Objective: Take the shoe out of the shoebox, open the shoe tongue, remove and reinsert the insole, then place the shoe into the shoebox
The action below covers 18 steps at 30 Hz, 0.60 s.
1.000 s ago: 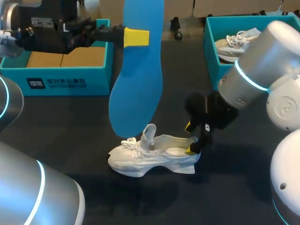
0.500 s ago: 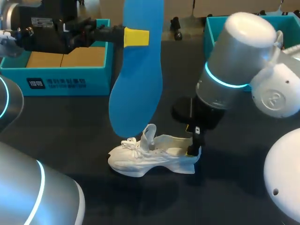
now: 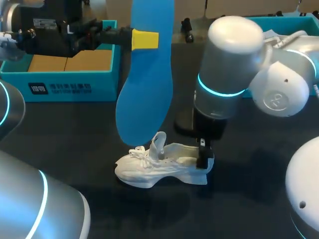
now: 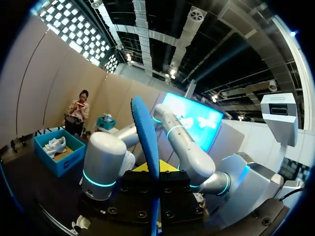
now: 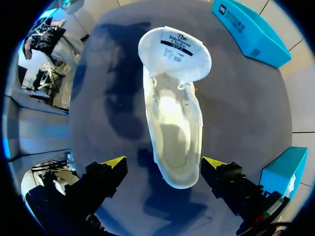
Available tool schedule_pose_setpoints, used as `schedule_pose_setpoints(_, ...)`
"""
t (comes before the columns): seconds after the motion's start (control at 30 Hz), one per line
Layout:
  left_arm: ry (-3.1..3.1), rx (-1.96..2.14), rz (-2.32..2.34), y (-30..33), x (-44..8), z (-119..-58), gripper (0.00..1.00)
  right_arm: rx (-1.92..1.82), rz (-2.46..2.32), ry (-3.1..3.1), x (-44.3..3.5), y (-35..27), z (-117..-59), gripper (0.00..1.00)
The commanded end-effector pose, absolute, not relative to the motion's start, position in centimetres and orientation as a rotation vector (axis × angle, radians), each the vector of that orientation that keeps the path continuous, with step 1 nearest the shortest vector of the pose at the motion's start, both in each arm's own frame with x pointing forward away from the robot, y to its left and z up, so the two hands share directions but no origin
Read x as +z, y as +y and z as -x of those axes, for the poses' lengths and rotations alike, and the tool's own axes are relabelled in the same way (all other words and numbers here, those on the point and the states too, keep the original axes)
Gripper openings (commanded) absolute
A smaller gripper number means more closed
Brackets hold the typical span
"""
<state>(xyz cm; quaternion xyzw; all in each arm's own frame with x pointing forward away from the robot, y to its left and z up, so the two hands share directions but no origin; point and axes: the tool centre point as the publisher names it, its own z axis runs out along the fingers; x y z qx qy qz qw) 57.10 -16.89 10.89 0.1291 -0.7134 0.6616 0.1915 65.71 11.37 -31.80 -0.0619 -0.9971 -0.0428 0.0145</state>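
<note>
One white shoe point(image 3: 154, 169) is sitting on the dark table point(image 3: 75, 129), its tongue point(image 3: 159, 143) standing up. The left gripper point(image 3: 145, 39) is pinching the single blue insole point(image 3: 144, 94), dangling it over the laces. The right gripper point(image 5: 164, 164) is hovering at the heel, fingers spread wide. Two teal shoeboxes are waiting: the left shoebox point(image 3: 70, 88) and the right shoebox point(image 4: 61, 164), which is holding a second shoe point(image 4: 55, 145).

Two shoeboxes point(image 3: 70, 88), two shoes point(image 3: 159, 167) (one insole point(image 3: 144, 89))
</note>
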Motion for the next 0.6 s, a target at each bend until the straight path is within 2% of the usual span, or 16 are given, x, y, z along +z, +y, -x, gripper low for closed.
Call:
schedule_pose_setpoints(0.03,-2.005,1.854,-0.362,-17.1,11.0,-57.2,0.00,-0.116,0.184,-3.105,-32.1,12.0,-66.1,1.00)
schedule_pose_setpoints(0.3,-2.005,1.854,-0.362,-17.1,11.0,-57.2,0.00,-0.091,0.137,-3.110,-30.8,12.5,-68.4,1.00)
schedule_pose_setpoints(0.6,-2.005,1.854,-0.362,-17.1,11.0,-57.2,0.00,-0.098,0.110,-3.120,-31.6,13.3,-71.0,1.00)
